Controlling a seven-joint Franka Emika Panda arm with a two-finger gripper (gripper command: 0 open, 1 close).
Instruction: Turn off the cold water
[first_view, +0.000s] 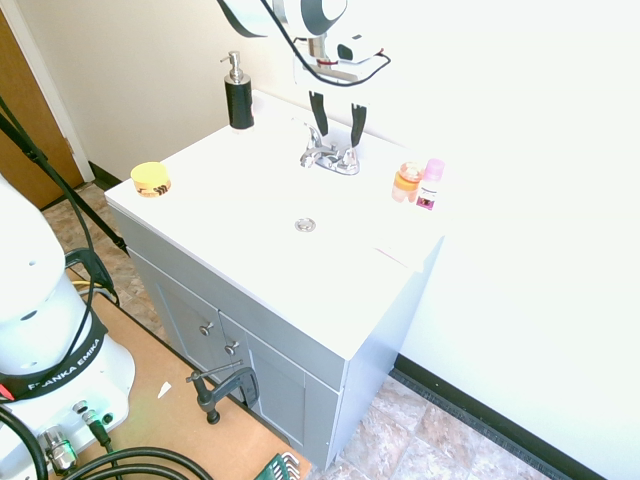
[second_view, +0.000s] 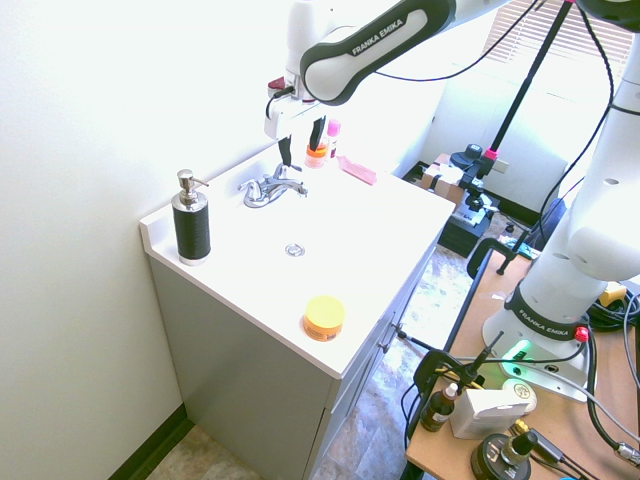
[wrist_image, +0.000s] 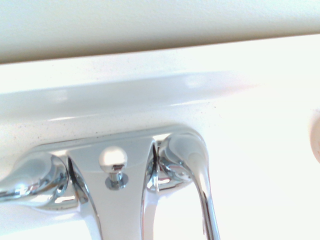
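Chrome faucet (first_view: 328, 155) sits at the back of the white vanity top (first_view: 230, 190) in the first exterior view, at about twelve o'clock from the round drain (first_view: 305, 225). Its right-hand wing, the cold lever (first_view: 349, 158), lies at three o'clock from the spout. The gripper (first_view: 338, 138) hangs straight above the faucet with its two dark fingers spread apart and nothing between them; the right fingertip is just above the cold lever, though contact cannot be judged. A black soap dispenser (first_view: 239, 93) stands at ten o'clock from the faucet, an orange bottle (first_view: 407, 182) and a pink-capped bottle (first_view: 431, 184) at three to four o'clock, a yellow jar (first_view: 151, 179) at nine o'clock near the front left corner.

Second exterior view: the gripper (second_view: 302, 140) hangs over the faucet (second_view: 272, 188) from the opposite side, fingers apart. No stream falls toward the drain (second_view: 294, 250).

Wrist view: the cold lever (wrist_image: 192, 170) fills the lower middle, beside the small lift-rod knob (wrist_image: 113, 159).
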